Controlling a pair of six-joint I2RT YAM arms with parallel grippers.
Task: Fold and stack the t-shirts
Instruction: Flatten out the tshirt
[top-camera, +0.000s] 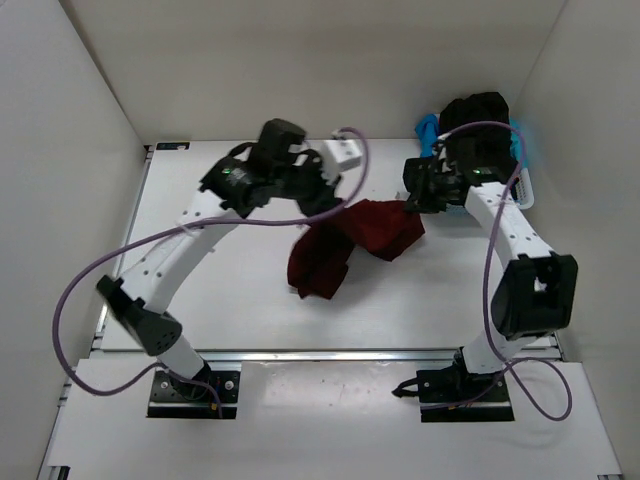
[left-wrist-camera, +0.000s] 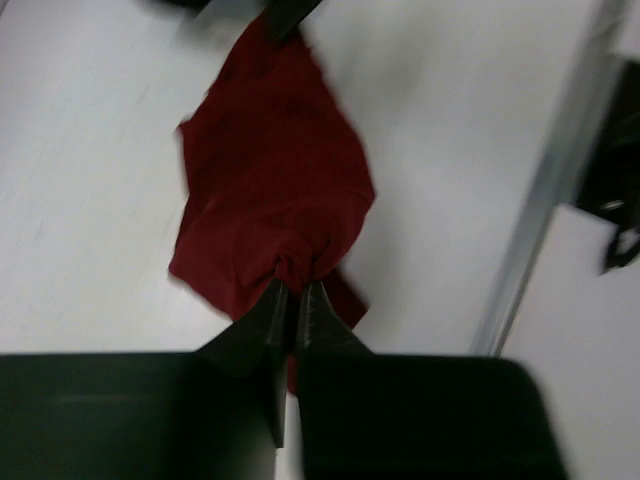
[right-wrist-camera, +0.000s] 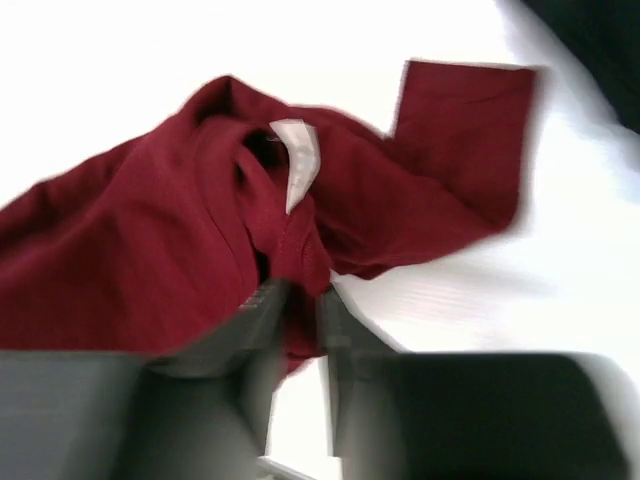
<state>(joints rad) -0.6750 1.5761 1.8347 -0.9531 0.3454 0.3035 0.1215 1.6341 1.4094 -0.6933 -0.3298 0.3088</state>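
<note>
A dark red t-shirt (top-camera: 345, 245) hangs crumpled over the middle of the table, held up by both grippers. My left gripper (top-camera: 330, 203) is shut on its left upper edge; the left wrist view shows the cloth (left-wrist-camera: 275, 190) bunched between the fingertips (left-wrist-camera: 294, 290). My right gripper (top-camera: 412, 203) is shut on its right edge near the collar; the right wrist view shows the red cloth (right-wrist-camera: 150, 240), its white label (right-wrist-camera: 297, 160) and the gripper (right-wrist-camera: 300, 295). A black t-shirt (top-camera: 478, 112) lies on a light blue one (top-camera: 428, 128) at the back right.
A white lattice basket (top-camera: 527, 185) holds the black and blue shirts at the back right corner. White walls (top-camera: 60, 150) close the table in on left, back and right.
</note>
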